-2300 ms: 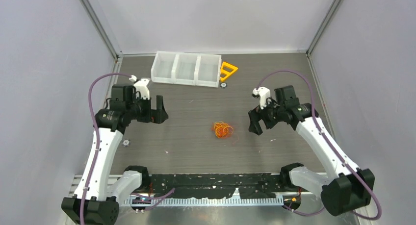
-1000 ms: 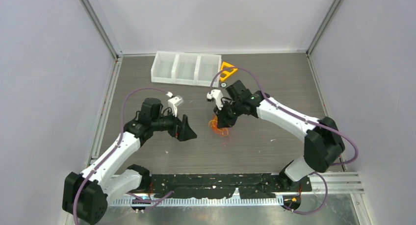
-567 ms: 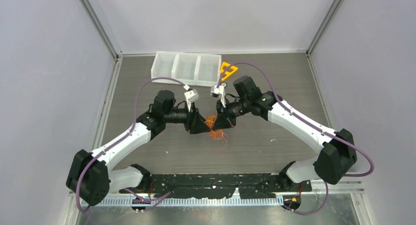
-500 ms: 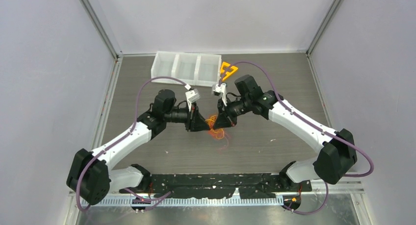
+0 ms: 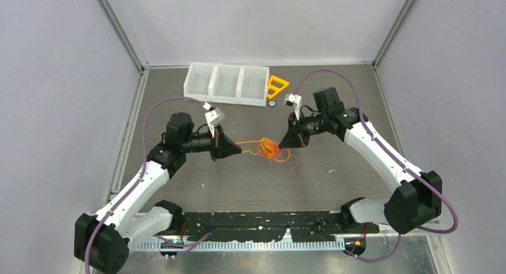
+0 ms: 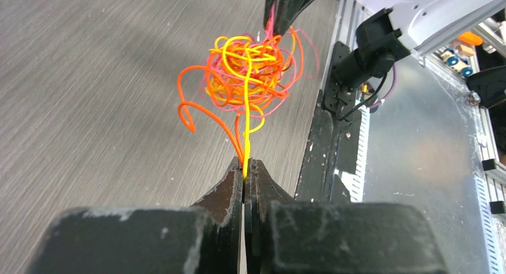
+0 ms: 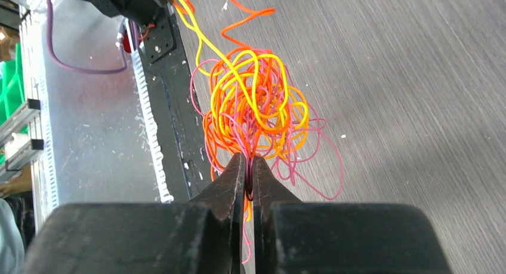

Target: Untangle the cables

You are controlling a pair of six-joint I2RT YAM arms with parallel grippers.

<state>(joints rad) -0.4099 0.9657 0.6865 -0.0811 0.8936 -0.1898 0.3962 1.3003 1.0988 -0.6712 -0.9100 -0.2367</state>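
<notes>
Cables (image 5: 270, 148) bunch tangled between my jaws; my left gripper (image 6: 245, 168) pinches a yellow strand, my right gripper (image 7: 249, 166) pinches pink strands.

- Left arm (image 5: 140, 181) and right arm (image 5: 382, 154): white tubular links between black joint housings.
- Purple cable (image 5: 169, 99): one arcs along each arm.
- White camera mount (image 5: 213, 116): one at each wrist.
- Left gripper (image 5: 240, 150) and right gripper (image 5: 281, 145): black, with tapered, scuffed fingers (image 6: 230, 193).
</notes>
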